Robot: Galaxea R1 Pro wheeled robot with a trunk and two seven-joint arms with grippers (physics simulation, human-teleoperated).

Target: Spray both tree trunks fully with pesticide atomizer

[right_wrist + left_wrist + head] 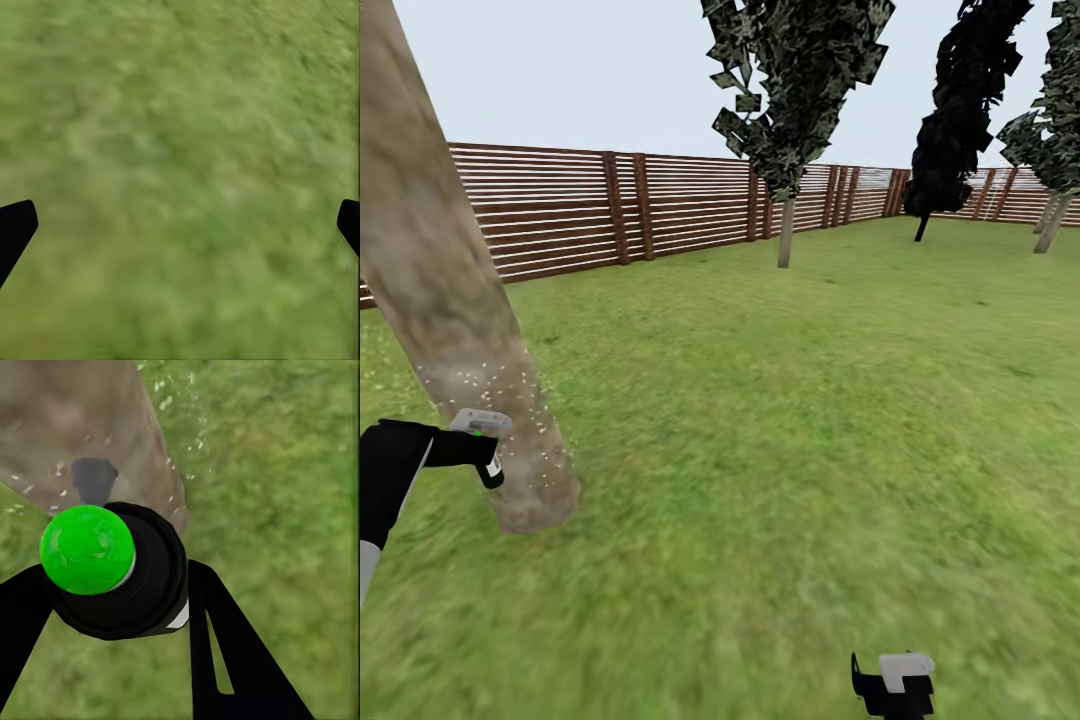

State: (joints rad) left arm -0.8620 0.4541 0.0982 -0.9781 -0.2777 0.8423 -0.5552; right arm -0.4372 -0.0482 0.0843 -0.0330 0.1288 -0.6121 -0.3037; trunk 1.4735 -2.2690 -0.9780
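Pesticide atomizer (pixel 124 581) was in the left gripper (pixel 488 462), jaws pinching its dark body from both sides. In the left wrist view its cap dot (pixel 87 549) read bright green, pale band showing at the body's edge. In the head view only a short dark stub of it with a pale patch showed under the gripper's grey housing, near left, just off the lawn (pixel 790 430).

It sat just beside the near tree trunk (pixel 455 290), at the trunk's lower part, not clearly touching. Trunk was mottled tan-grey and leaned across the left of the head view. Pale specks were scattered over its lower bark and on the grass next to it. A dark patch (pixel 94 480) sat on the bark right past the cap in the left wrist view.

Right gripper (pixel 892 685) hung low at the near right over grass, well apart from the trunk. Its jaws were spread, tips at opposite edges of the right wrist view with only blurred grass between.

Farther out: a second pale-trunked tree (pixel 788 120) stood far centre near the brown slat fence (pixel 610 210), a near-black cone-shaped tree (pixel 960 110) to its right, another pale-trunked tree (pixel 1055 130) at the far right edge
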